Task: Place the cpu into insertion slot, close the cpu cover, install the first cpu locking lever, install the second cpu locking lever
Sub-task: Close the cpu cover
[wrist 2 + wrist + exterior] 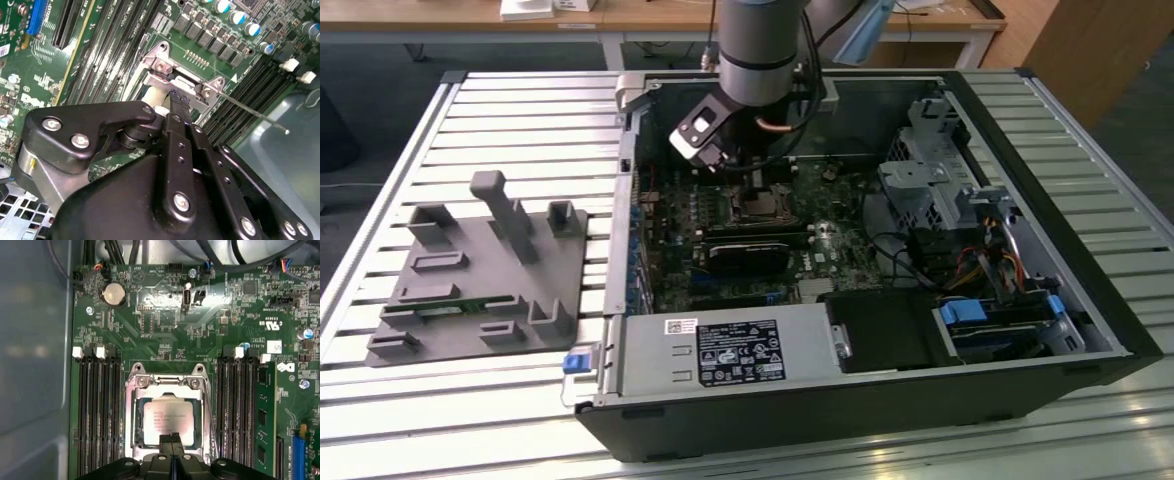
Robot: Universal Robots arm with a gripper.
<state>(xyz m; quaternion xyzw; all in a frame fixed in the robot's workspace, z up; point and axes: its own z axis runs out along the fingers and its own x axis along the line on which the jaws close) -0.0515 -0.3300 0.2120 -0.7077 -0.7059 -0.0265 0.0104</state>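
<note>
While the arm (pixel 761 50) reaches down into the open computer case (pixel 854 410) on the slatted metal desk (pixel 494 110), the claw (pixel 172 439) hangs right over the insertion slot (pixel 754 208) on the green motherboard (pixel 165 325). Its two black fingers (pixel 176 125) are pressed together with nothing between them, as both wrist views show. Their tips sit at one edge of the socket, over the rim of the cpu cover (pixel 167 388); whether they actually touch the metal cannot be told.

The cpu (pixel 167 420) is seated in the insertion slot, its silver-grey face showing through the window of the cpu cover, which lies flat down around it. In the second wrist view a thin metal lever rod (pixel 255 116) runs out from a corner of the socket, beside the fingertips, and crosses above the black memory slots (pixel 245 95). In the first wrist view banks of memory slots (pixel 97 410) stand on both sides of the socket, and a green memory stick (pixel 262 425) sits in the outermost slot of one bank. A round coin battery (pixel 114 292) lies on the board well apart from the socket.

Toward the exterior view's left, a grey plastic fixture (pixel 480 270) rests on the desk beside the case.
</note>
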